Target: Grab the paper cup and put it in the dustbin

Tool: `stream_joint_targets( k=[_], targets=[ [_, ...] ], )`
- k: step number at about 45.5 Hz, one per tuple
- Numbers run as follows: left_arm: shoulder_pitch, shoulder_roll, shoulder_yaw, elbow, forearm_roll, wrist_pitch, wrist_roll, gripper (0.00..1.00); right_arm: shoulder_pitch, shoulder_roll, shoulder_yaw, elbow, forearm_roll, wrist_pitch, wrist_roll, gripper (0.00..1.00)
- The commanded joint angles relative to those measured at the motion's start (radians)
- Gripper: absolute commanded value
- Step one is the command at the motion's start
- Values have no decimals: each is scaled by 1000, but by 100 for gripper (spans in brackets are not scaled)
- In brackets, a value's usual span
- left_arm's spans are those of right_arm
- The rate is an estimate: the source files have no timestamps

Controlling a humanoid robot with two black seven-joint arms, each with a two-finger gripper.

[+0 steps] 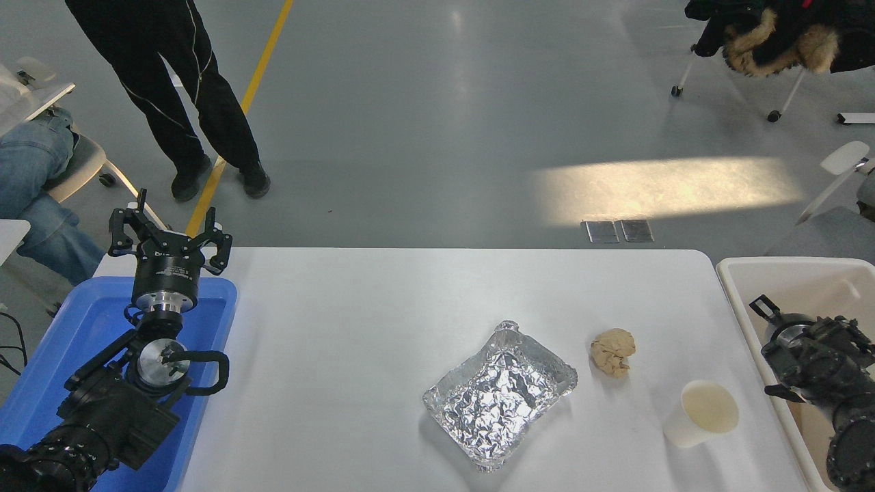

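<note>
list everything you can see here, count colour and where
paper cup: 1, white, table's near right
lump: 1, tan, beyond the cup
foil tray: 1, silver, crumpled, left of the lump
dustbin: 1, cream-white, off the table's right edge
plastic tray: 1, blue, table's left end
table: 1, white
people: 2, standing in black, seated in jeans, far left
left pincer: black, open, over the blue tray
right arm: black, over the dustbin, pincer unclear
</note>
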Motion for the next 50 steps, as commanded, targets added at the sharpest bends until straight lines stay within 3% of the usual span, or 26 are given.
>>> stream_joint_targets(
  k=[1,5,17,21,30,34,41,50],
  targets=[
    [0,0,0,0,2,0,0,99,70,-22,-23,42,-4,16,4,100],
    [0,1,0,0,2,0,2,99,188,-42,-8,160,-4,85,4,100],
    [0,1,0,0,2,0,0,99,694,-294,-78,848,-67,110,3,100],
    [0,1,0,0,2,0,0,99,889,-280,-210,1028,-159,131,-5,100],
    [0,1,0,0,2,0,2,99,1157,-113,-447,1237,-169,226,-2,100],
    [1,1,0,0,0,0,2,99,1299,-45,-445,1329,-162,378,3,100],
    [1,1,0,0,0,0,0,99,1571,-4,-419,1554,-162,486,3,100],
    [1,1,0,0,-1,1,0,99,1773,22,-415,1614,-161,704,4,100]
  ],
)
